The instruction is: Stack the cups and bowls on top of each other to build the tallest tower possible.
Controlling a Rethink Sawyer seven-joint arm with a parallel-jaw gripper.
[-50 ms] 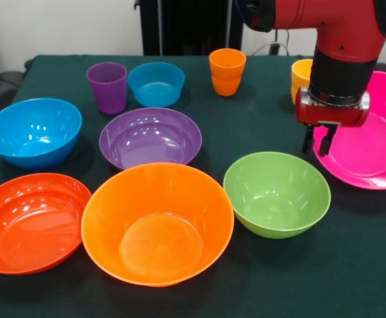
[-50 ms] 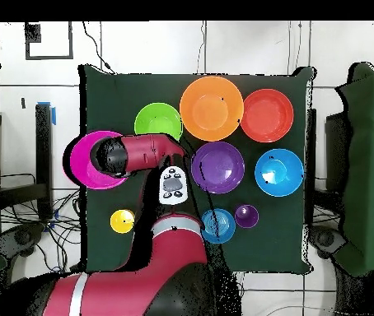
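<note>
Nearest the front camera, the large orange bowl (image 1: 157,223) is seen standing upright on the dark green table (image 1: 352,265), with the shallow red-orange bowl (image 1: 30,222) just beside it on one side and the green bowl (image 1: 276,193) just beside it on the other. Behind these, the purple bowl (image 1: 150,137) is set near the middle of the table, and the large blue bowl (image 1: 33,131) is placed beside it toward the table's edge. Farther back, a purple cup (image 1: 107,87) is stood right next to the small blue bowl (image 1: 156,83); whether they touch cannot be told. An orange cup (image 1: 227,71) is stood apart from them, and a yellow cup (image 1: 301,78) is partly hidden behind the arm. The large pink bowl (image 1: 379,132) is found at the table's side, beyond the green bowl, and nothing is seen resting inside it. No bowl or cup is stacked on another; all are laid out singly. The gripper (image 1: 318,140) is held above the inner rim of the pink bowl, pointing down. Its two dark fingers (image 1: 325,139) are seen only slightly parted, and nothing is held between them. In the overhead view the arm (image 2: 137,154) is stretched across the pink bowl (image 2: 81,160).
</note>
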